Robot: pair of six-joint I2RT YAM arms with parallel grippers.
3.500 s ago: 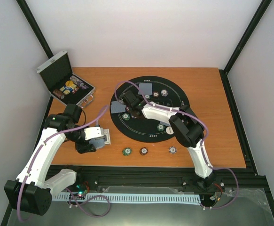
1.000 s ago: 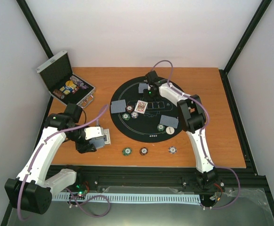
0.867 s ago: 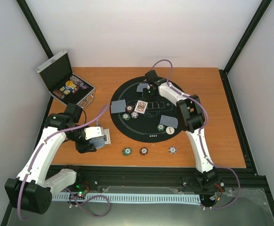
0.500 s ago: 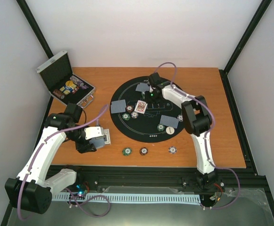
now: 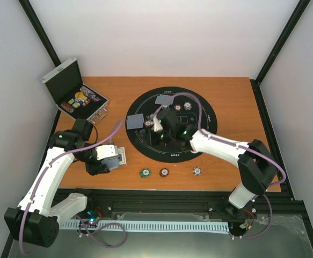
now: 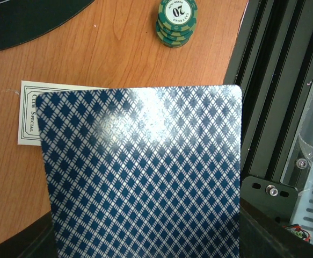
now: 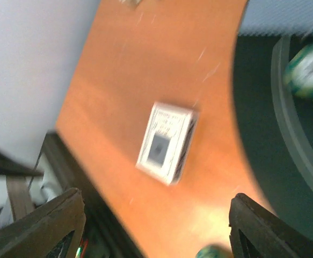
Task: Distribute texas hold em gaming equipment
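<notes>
My left gripper (image 5: 109,159) is shut on a stack of blue-diamond-backed playing cards (image 6: 140,172), held over the table's near left; the cards hide its fingers. A white card box (image 6: 29,113) lies flat beneath them. My right gripper (image 7: 156,228) stands open and empty, its dark fingers (image 7: 51,226) wide apart, reaching left over the round black mat (image 5: 145,150). The box (image 7: 167,142) shows blurred ahead of it. Face-down cards (image 5: 162,100) (image 5: 135,121) lie on the mat with chips (image 5: 188,106). Green (image 5: 144,172), brown-red (image 5: 164,172) and purple-white (image 5: 197,171) chips stand near the front edge.
An open silver case (image 5: 75,95) with more pieces sits at the table's back left corner. A green chip stack (image 6: 176,21) stands beside the black frame rail (image 6: 274,107) at the near edge. The right arm's forearm (image 5: 215,145) spans the mat's near right part.
The right arm swung from the mat's far side to its near-left part and its gripper opened; the face-up card in the middle is now hidden under it. The left arm stayed put.
</notes>
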